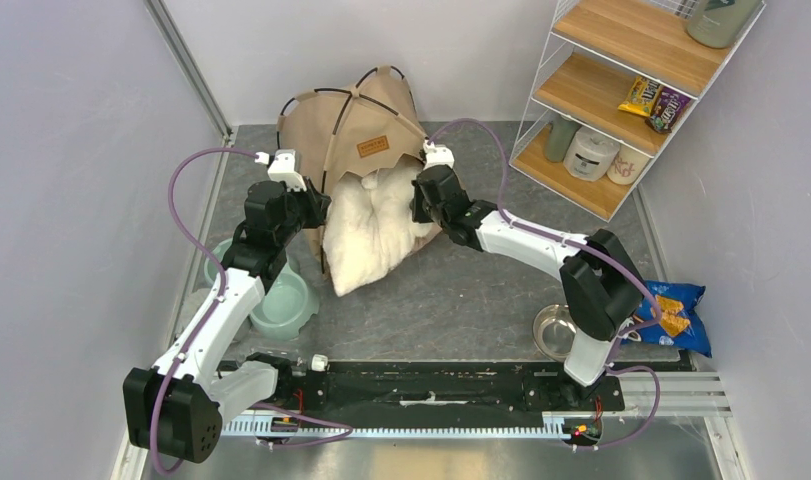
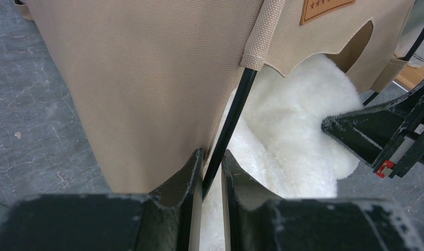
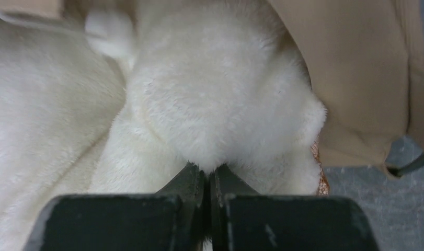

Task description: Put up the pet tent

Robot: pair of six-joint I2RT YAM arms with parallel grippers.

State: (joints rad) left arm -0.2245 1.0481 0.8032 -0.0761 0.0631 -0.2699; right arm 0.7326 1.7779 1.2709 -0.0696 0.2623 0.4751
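Top external view: the pet tent (image 1: 356, 120) sits on the grey surface (image 1: 461, 290) at its far end, close to the back wall. Its tan fabric is raised on thin black crossing poles, and the brown label patch (image 1: 372, 146) and arched doorway face the arm bases. A fluffy white pillow (image 1: 376, 235) hangs partly out of the tent's doorway and spills onto the surface on the tent's near side.

The left claw (image 1: 316, 205) is at the tent's near left edge. The right claw (image 1: 418, 205) is at the tent's near right edge, against the pillow.

Left wrist view: the left claw's jaws stand narrow, one on each side of a black pole (image 2: 230, 123) that runs down from a fabric sleeve on the tent. A sliver of white shows beside the pole. Whether the pole is pinched cannot be told.

Right wrist view: the right claw's jaws are closed together, with the tips pushed into the pillow's pile just below a rounded bulge. Whether any pile is caught between them cannot be told. Tan tent fabric lies to the right of that bulge.

Other items noted:
- A pale green bowl (image 1: 281, 305) lies nearer than the tent and to its left.
- A steel bowl (image 1: 553, 330) and a blue snack bag (image 1: 676, 315) lie nearer than the tent and to its right.
- A wire shelf rack (image 1: 621, 100) stands to the tent's right.
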